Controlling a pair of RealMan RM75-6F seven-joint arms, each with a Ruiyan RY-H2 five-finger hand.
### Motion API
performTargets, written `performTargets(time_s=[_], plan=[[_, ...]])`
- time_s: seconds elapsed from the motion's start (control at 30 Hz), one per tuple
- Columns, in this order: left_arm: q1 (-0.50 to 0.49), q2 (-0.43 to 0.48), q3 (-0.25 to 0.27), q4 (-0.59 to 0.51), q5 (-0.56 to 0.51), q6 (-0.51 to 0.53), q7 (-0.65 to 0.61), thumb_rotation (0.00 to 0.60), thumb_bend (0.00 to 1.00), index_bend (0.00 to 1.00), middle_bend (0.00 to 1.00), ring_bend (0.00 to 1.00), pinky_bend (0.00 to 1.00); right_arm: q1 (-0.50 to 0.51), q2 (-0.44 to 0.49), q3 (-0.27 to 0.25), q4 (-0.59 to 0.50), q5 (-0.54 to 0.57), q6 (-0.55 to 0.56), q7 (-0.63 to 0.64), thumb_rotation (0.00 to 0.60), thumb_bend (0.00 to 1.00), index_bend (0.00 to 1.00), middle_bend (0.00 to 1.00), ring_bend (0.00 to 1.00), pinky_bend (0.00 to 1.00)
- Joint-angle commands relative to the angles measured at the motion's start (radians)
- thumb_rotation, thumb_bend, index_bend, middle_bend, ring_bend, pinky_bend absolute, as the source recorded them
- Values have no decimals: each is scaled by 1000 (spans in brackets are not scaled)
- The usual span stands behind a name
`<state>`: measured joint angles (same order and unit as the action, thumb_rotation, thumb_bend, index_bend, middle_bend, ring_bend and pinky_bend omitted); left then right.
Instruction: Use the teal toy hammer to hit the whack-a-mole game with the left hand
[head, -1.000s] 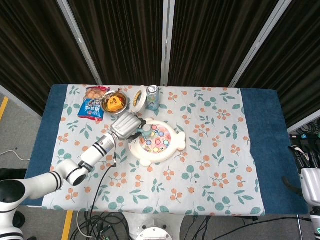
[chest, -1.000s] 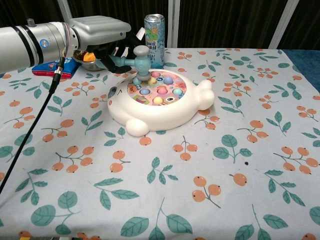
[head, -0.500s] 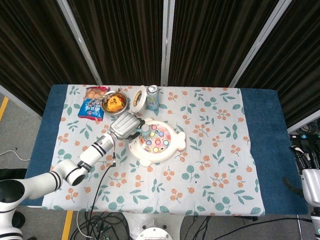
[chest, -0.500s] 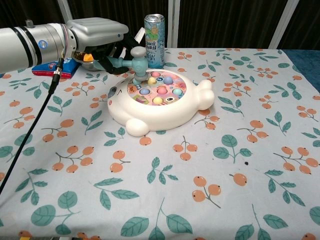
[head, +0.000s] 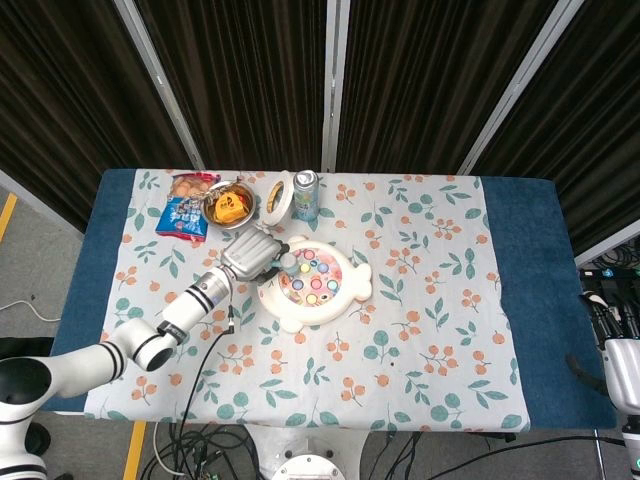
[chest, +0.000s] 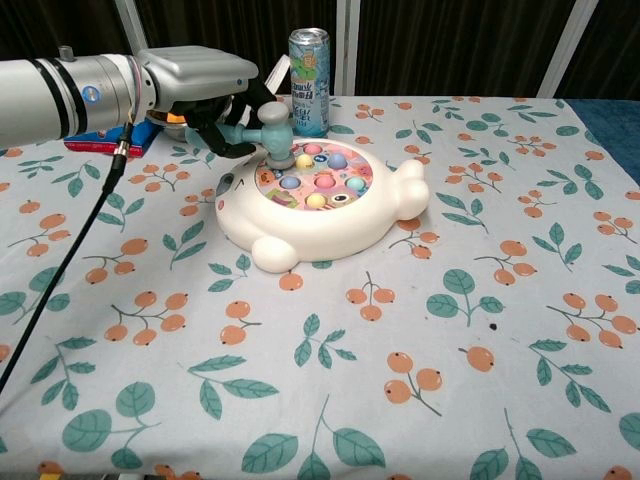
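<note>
We grip the hammer in our left hand, its head down on the far left side of the game, which sits toward the desk's far edge, left of centre. Our right hand shows only partly off the right edge; we cannot tell its state. A can stands just behind the game.

Two cameras, one table.
Head view is looking steeply down from high; chest view is sitting low and close, both sharing the game.
</note>
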<state>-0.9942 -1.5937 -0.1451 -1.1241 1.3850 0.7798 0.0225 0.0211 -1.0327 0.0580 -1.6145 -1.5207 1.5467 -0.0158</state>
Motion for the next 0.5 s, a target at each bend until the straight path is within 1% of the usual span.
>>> performTargets(time_s=[0.03, 0.3, 0.5], plan=[[5, 10, -5, -12, 0, 17, -4, 600, 564, 635, 723, 567, 889, -1, 0, 1, 0, 0, 1, 0, 600, 136, 102, 204, 0, 14], [49, 97, -8, -107, -4, 69, -30, 600, 564, 635, 723, 567, 889, 6, -1, 2, 1, -8, -4, 2, 600, 136, 102, 204, 0, 14], [116, 166, 36, -156, -15, 79, -74, 600, 565, 634, 723, 567, 888, 12, -3, 2, 5, -14, -11, 7, 600, 136, 102, 204, 0, 14]])
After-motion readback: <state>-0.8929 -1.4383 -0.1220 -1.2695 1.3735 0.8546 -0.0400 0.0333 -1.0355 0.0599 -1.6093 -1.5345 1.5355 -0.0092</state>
